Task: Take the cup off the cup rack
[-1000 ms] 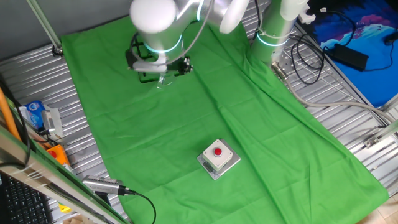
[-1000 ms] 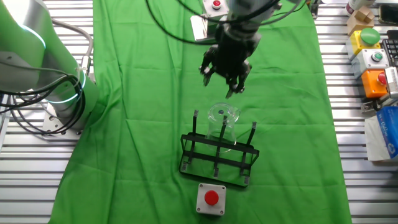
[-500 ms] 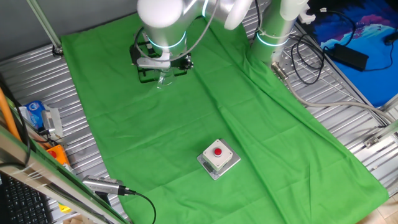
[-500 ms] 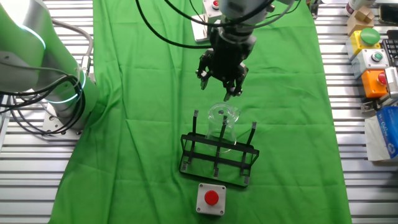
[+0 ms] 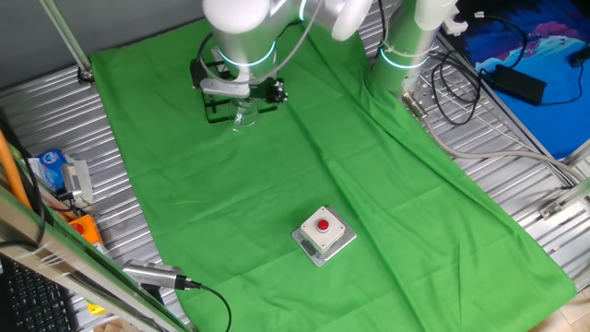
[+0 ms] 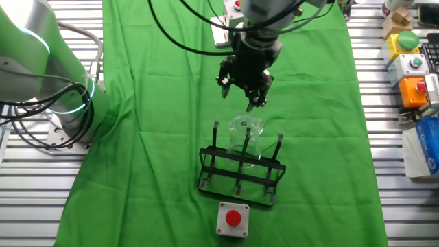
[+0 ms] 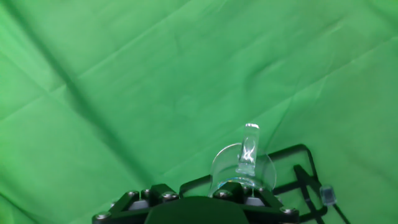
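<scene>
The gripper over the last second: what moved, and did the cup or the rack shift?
The gripper barely moved and stayed near the cup. It holds nothing; its fingers are spread. The cup stayed hanging on the cup rack, which did not shift, and the red-button box stayed put.

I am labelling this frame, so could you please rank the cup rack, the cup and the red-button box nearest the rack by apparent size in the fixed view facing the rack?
1. cup rack
2. cup and red-button box: look alike, left unranked.
</scene>
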`<state>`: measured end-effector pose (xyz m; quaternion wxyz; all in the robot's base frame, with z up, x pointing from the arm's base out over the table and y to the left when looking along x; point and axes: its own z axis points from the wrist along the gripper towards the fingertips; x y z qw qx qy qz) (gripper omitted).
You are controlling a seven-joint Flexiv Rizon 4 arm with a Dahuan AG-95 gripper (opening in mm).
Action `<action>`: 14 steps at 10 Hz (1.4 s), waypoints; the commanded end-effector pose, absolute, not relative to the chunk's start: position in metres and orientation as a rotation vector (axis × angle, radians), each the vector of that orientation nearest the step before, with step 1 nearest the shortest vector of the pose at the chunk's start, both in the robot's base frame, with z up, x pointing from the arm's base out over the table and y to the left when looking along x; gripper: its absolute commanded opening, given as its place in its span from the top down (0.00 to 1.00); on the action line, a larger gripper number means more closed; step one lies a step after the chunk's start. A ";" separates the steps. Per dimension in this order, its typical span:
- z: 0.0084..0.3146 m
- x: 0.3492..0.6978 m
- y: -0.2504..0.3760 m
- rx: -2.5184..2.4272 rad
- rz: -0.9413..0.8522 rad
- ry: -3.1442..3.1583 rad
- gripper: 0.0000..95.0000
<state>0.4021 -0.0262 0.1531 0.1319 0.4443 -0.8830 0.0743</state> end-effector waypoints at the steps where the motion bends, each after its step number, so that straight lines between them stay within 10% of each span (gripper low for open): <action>1: 0.153 0.404 -0.025 1.151 0.234 -2.621 0.20; 14: 0.147 0.412 -0.081 1.439 0.335 -2.534 0.20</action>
